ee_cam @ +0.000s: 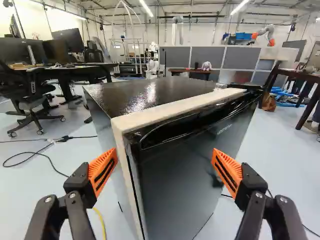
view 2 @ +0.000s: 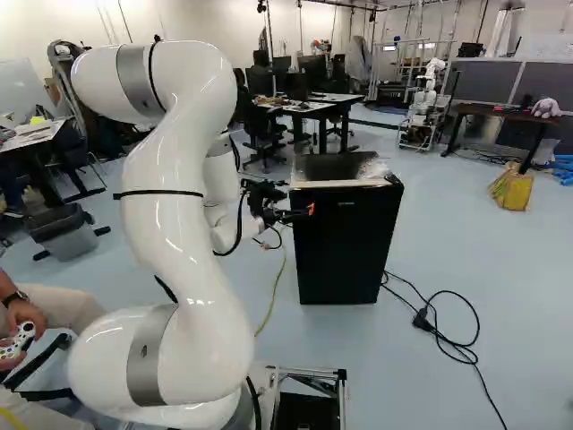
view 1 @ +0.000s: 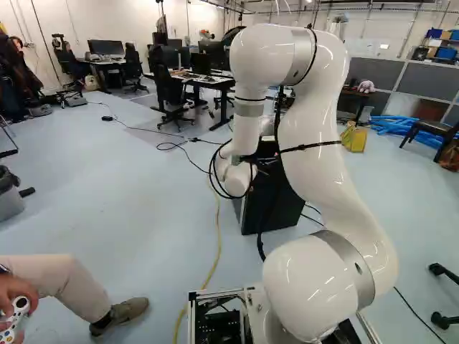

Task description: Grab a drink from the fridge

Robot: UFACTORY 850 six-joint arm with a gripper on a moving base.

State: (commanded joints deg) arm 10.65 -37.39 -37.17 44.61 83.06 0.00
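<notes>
Wrist view: closed black fridge (ee_cam: 172, 185)

The white arm (view 1: 308, 118) has grey bands (view 2: 149, 358), black cables (view 2: 239, 224).

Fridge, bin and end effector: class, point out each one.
Fridge (view 2: 347, 246): right base view, on its door.
Bin (view 2: 72, 243): right base view, on its grey side.
End effector (ee_cam: 165, 162): wrist view, midway between its fingertips.
</notes>
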